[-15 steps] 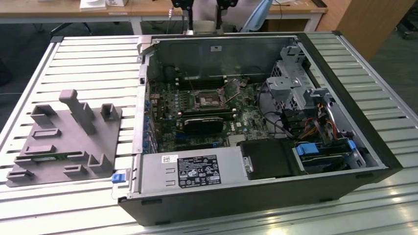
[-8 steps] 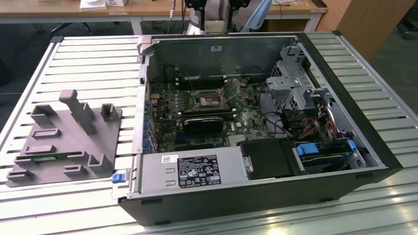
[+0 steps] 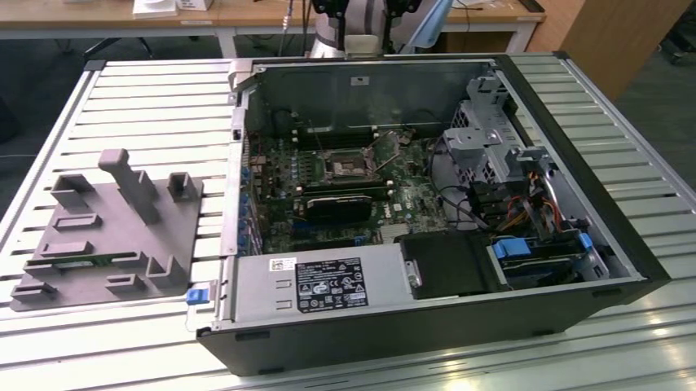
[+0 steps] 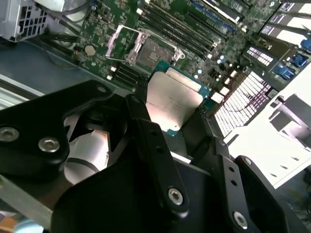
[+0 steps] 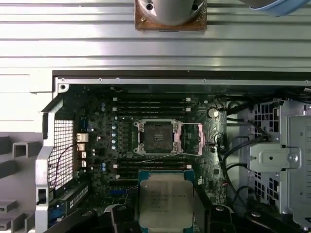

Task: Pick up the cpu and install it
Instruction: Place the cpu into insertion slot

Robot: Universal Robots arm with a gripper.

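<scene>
First wrist view: jaws clamp cpu [image 5: 166,201], lid facing camera, long axis toward socket [image 5: 156,137].

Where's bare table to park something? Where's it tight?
Bare slatted table at the exterior view's left, beyond and in front of the grey fixture, and at that view's right, past the computer case. Crowded inside the case: motherboard, cables. The gripper holds the cpu.

Black tool [image 4: 170,104] linkages carry silver screws [image 4: 175,195].
</scene>
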